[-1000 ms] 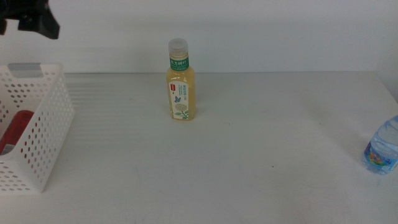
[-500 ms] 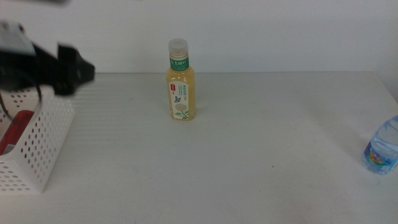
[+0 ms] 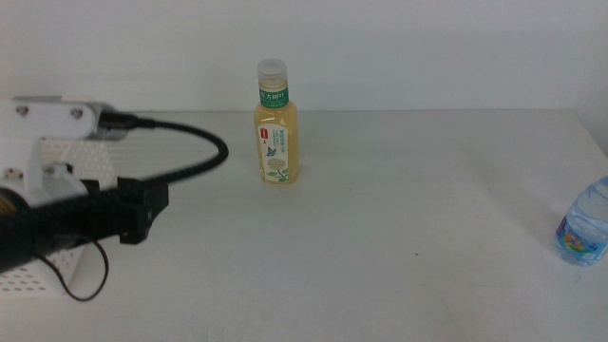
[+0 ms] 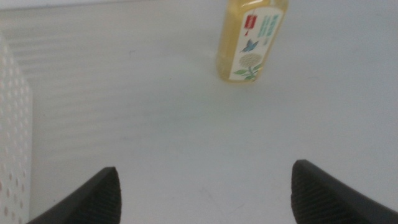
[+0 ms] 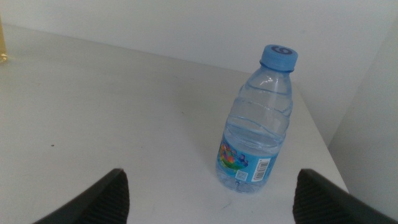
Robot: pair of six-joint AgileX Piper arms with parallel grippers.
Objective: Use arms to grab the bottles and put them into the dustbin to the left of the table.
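Two bottles stand on the table (image 3: 399, 228): the pale-yellow bottle (image 3: 275, 123) upright toward the far edge, left of the middle, and the small water bottle (image 3: 584, 223) upright at the right edge, well apart from it; the dustbin (image 3: 76, 157) sits at the left, mostly hidden behind the left arm, so I cannot tell what lies in it.

By my reckoning the step in hand is the reach for the yellow bottle; the left gripper (image 4: 205, 190) hangs above bare tabletop with its jaws spread wide and nothing between them, the yellow bottle ahead of it and the basket wall just beside one jaw; next it needs to travel forward and drop until the jaws straddle the bottle's body.

The right gripper (image 5: 208, 186) waits by the water bottle, jaws likewise wide apart and empty; nothing stands between either gripper and its bottle.
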